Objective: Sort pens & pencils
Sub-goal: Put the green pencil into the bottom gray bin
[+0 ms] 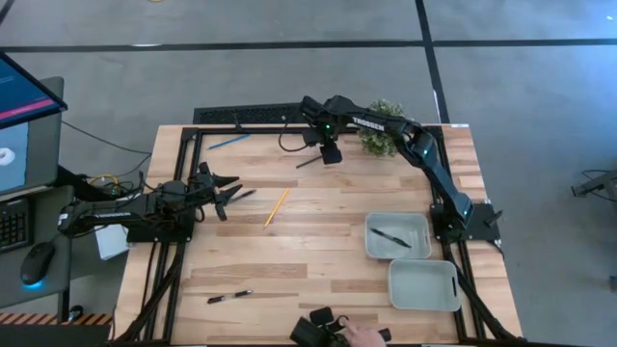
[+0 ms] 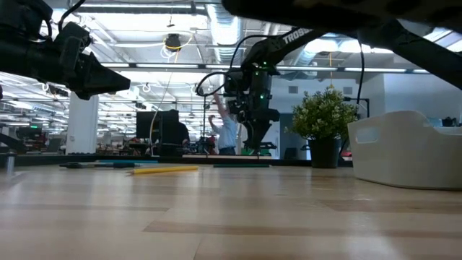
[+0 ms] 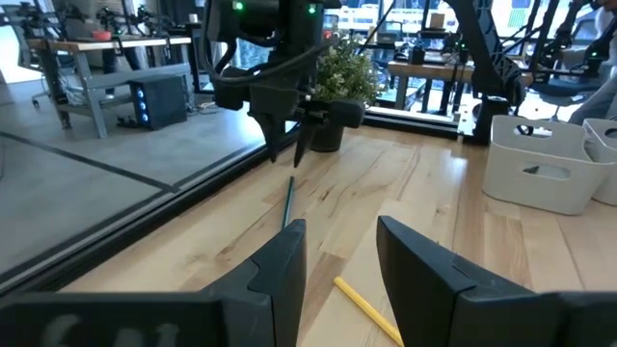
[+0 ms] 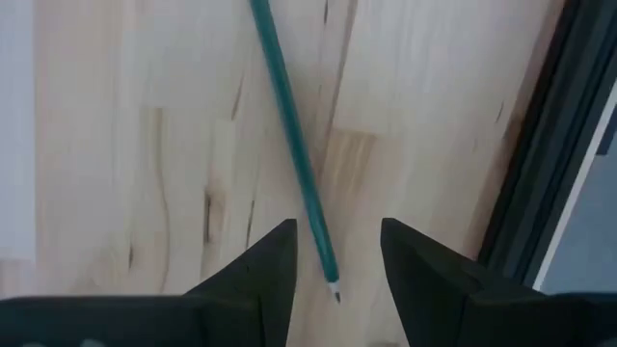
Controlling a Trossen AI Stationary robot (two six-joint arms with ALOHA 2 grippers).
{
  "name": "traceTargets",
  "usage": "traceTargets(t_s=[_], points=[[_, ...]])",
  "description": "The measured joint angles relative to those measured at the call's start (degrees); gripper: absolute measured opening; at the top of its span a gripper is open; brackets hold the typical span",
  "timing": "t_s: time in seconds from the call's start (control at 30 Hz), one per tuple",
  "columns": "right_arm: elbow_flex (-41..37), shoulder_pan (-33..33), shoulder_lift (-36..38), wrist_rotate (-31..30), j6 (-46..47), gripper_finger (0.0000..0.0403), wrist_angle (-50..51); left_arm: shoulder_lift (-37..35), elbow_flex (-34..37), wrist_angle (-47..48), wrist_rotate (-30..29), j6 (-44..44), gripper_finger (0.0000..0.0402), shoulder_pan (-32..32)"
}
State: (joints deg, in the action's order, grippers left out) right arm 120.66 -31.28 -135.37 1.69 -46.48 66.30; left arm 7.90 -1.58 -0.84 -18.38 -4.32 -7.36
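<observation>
One target: dark green pencil (image 4: 294,154) w/ sharpened tip, flat on bench (image 1: 318,251) near far edge, directly beneath right tool (image 4: 335,253).
Right tool: held point-down over the pencil; fingers (image 4: 265,265) apart at a moderate gap, nothing gripped; tip end of pencil seen between them in right wrist view.
Long axis: pencil runs lengthwise away from the tool's gap, slightly skewed; fingers straddle it across its width, so a close would pinch the shaft near the tip end (judged).
Contact: none seen yet; pencil rests on the wood, fingers above it.
Nearer arm: right, clearly; left tool (image 1: 224,193) waits well apart at bench's left side, jaws part-open, empty.
Other sticks: yellow pencil (image 1: 277,206) mid-bench, just beside left tool's reach; blue pencil (image 1: 228,142) at far-left corner; black pen (image 1: 228,297) near front edge; black pen in tray (image 1: 390,237).
Trays: two grey, right side; far tray (image 1: 397,253) holds one pen, near tray (image 1: 424,304) nothing seen inside.
Next move (judged): short descent, then close; off-centre grip near tip may let pencil swing.
Person's hand: at front edge (image 1: 364,335), clear of both arms.
</observation>
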Motion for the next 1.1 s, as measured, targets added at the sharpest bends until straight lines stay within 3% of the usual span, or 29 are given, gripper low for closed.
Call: traceTargets(t_s=[0.77, 1.1], points=[[-0.04, -1.23, 0.00, 0.08, 1.47, 0.0166, 0.35, -0.02, 0.00, 0.00, -0.01, 0.63, 0.0119, -0.01], [0.00, -0.41, -4.45, -0.22, 1.62, 0.0160, 1.43, 0.05, 0.00, -0.01, -0.02, 0.63, 0.0119, 0.00]])
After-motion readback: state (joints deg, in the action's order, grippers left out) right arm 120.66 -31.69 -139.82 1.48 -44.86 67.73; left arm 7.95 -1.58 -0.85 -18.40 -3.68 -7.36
